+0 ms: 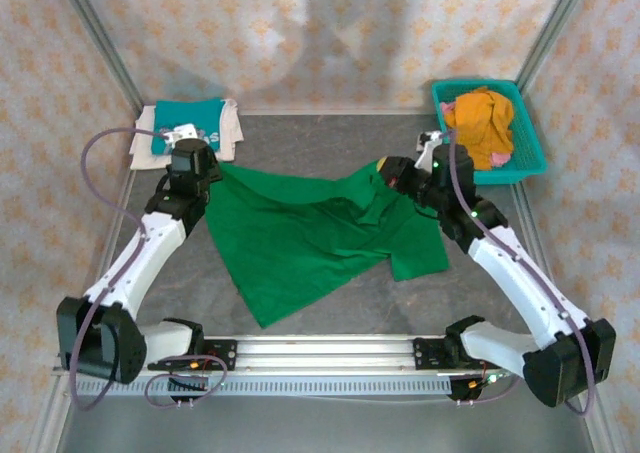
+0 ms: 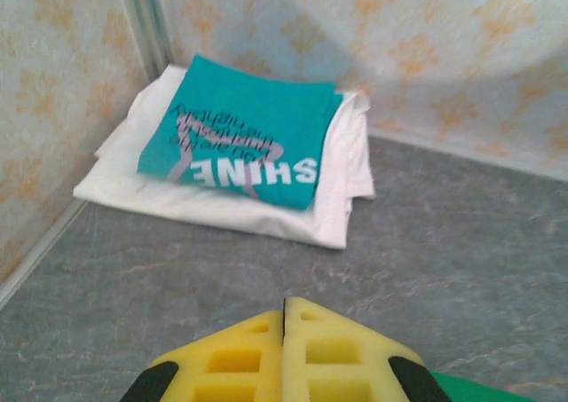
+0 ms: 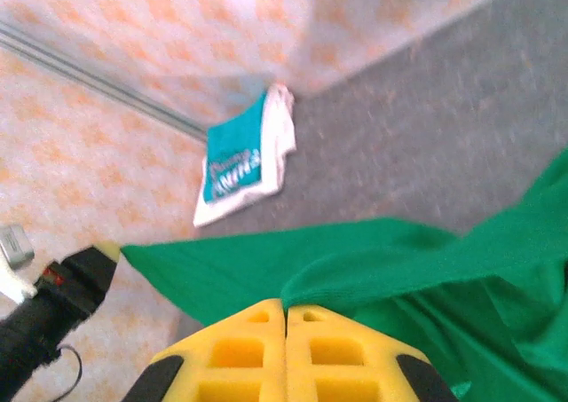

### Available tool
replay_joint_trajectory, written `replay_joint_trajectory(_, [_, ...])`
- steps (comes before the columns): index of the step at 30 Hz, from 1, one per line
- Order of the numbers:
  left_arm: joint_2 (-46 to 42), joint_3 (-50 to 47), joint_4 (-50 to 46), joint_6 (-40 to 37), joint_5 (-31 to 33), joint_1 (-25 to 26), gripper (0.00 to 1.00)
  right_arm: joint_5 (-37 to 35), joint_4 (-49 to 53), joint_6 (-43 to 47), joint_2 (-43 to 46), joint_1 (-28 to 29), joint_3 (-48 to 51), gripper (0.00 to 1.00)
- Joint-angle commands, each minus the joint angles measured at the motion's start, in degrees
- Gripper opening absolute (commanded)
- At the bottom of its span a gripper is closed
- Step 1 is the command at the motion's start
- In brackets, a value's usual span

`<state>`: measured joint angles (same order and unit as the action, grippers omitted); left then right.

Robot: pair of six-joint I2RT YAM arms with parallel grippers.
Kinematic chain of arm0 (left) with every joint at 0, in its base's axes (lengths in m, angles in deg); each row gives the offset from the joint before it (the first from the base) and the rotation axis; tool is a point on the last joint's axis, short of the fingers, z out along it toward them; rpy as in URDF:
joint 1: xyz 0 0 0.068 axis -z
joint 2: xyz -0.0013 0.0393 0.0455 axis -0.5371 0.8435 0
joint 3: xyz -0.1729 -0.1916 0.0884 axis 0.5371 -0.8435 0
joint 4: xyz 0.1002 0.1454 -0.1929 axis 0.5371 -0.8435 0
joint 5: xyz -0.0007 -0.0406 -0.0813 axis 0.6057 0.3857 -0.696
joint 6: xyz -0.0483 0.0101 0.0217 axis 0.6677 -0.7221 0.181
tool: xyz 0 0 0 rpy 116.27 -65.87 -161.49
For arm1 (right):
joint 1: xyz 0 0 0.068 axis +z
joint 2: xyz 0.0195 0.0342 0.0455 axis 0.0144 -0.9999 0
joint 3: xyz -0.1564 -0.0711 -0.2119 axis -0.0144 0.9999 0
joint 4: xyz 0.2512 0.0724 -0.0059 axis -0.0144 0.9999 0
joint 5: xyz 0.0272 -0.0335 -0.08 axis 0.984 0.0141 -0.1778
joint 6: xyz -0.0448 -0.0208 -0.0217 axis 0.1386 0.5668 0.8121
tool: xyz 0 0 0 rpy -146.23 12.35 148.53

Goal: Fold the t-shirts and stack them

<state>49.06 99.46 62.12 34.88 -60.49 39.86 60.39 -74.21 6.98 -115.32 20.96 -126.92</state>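
Overhead, a plain deep-green cloth t-shirt [image 1: 310,233] lies spread on the grey table [image 1: 300,143] between the arms, with the left gripper [image 1: 210,168] at one corner and the right gripper [image 1: 390,178] at its collar end. From the left wrist, the yellow fingers [image 2: 328,349] are pressed together, facing a folded teal t-shirt with white lettering [image 2: 240,127] stacked on a folded plain white t-shirt [image 2: 342,198] in the far left corner. From the right wrist, the closed fingers pinch a green fold, and the shirt's far corner is nipped in the left gripper's tip.
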Motion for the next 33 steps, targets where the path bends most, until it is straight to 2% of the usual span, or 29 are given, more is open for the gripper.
replay_joint_trajectory(1, [-6.4, 1.4, 2.6, -3.0, -2.7, -0.3, 0.0, -4.1, 3.4, 5.9, 3.5, -0.4, -5.3, 0.0])
replay_joint_trajectory(10, [-20.1, 7.5, -2.7, -6.3, -10.0, -0.3, 0.0, -12.6, 8.0, 12.8, 14.6, -0.5, -13.8, 0.0])
replay_joint_trajectory(12, [-21.4, 7.3, -3.0, -6.0, -11.0, -0.3, 0.0, -14.9, 9.8, 13.4, 16.5, -0.5, -14.4, 0.0])
replay_joint_trajectory(14, [-20.1, 8.5, -7.1, -4.8, -12.9, -0.3, 0.0, -15.3, 11.0, 14.2, 17.1, -0.5, -14.1, 0.0])
replay_joint_trajectory(15, [-18.9, 9.4, -10.1, -3.4, -15.7, -0.3, 0.01, -15.3, 11.1, 14.1, 17.1, -0.4, -13.5, 0.0])
replay_joint_trajectory(16, [-17.5, 9.2, -12.2, -1.6, -19.2, -0.2, 0.14, -15.1, 10.4, 14.0, 17.0, -0.5, -12.3, 0.0])
replay_joint_trajectory(18, [-15.7, 5.5, -12.5, 1.6, -25.6, 0.7, 0.31, -15.7, 9.0, 14.0, 16.9, -0.5, -9.5, 0.0])
replay_joint_trajectory(19, [-14.9, 2.4, -12.1, 3.4, -25.9, 2.1, 0.39, -16.7, 8.7, 14.0, 16.7, -0.5, -8.1, 0.0])
replay_joint_trajectory(21, [-12.6, -2.3, -11.6, 4.3, -25.6, 4.9, 0.47, -18.5, 7.9, 13.9, 16.6, -0.5, -5.0, 0.0])
replay_joint_trajectory(26, [-1.2, -3.6, -10.3, 2.7, -24.5, 9.4, 0.51, -21.8, 6.7, 12.7, 16.7, -0.5, 2.9, 0.0])
replay_joint_trajectory(33, [24.9, 14.6, -17.1, -7.3, -23.9, 18.6, 0.58, -26.2, 6.1, 10.8, 16.9, -0.8, 9.7, 0.0])
